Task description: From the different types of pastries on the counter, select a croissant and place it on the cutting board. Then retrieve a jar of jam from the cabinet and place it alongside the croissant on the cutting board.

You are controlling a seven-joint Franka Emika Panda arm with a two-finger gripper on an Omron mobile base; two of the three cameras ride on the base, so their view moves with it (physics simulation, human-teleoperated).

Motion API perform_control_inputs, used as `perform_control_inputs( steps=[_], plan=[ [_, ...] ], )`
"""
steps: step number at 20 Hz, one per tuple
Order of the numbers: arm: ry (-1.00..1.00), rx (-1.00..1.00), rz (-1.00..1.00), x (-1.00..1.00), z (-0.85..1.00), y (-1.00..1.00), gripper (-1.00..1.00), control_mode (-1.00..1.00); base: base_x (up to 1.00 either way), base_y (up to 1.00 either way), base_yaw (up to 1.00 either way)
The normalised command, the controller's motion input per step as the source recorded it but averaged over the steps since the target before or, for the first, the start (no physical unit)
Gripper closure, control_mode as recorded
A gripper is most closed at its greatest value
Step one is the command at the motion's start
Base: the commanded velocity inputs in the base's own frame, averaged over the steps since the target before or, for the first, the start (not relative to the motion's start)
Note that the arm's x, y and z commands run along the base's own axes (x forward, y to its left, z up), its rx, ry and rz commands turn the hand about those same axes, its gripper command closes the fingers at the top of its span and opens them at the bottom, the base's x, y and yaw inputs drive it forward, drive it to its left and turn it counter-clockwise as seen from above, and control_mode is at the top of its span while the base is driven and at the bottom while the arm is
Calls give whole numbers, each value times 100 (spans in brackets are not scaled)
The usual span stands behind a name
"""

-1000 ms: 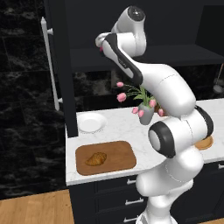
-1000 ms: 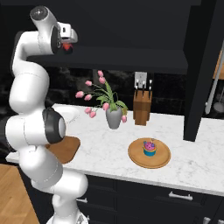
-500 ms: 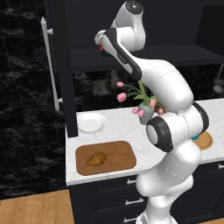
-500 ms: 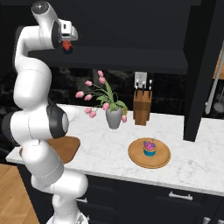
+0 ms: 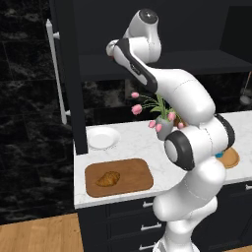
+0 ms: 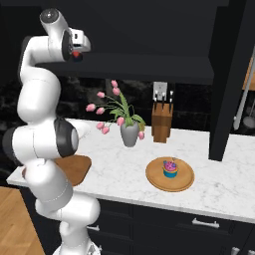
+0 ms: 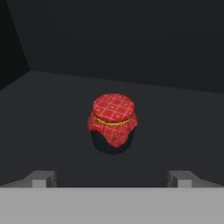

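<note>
One jar of jam [image 7: 113, 124] sits upright on your cabinet [image 7: 175, 109] shelf, ahead of the gripper [image 7: 112, 178], jaws spread wide, tips barely showing.

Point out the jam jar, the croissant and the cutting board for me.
Small jam jar with red checked cloth lid [image 7: 113, 109], hand view: on the cloth top.
Golden-brown crescent croissant [image 5: 108, 178], left base view: on its middle.
Brown wooden rectangular cutting board [image 5: 135, 173], left base view: on bare wood right of the croissant.

You are seeing one golden-brown croissant [image 5: 108, 178], one pink-frosted cupcake [image 6: 170, 168], one red-capped jam jar [image 7: 112, 123], two round plates: white [image 5: 102, 138], tan wooden [image 6: 170, 175].
</note>
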Motion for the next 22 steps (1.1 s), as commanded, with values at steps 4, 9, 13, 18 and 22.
perform_control_inputs(
  steps=[4,9,13,18,22],
  plan=[
    [0,0,0,44,0,0,-100,-100,0,0,0],
    [0,0,0,39,0,0,-100,-100,0,0,0],
    [0,0,0,31,0,9,-100,-100,0,0,0],
    [0,0,0,28,0,19,-100,-100,0,0,0],
    [0,0,0,26,-13,4,-100,-100,0,0,0]
  ],
)
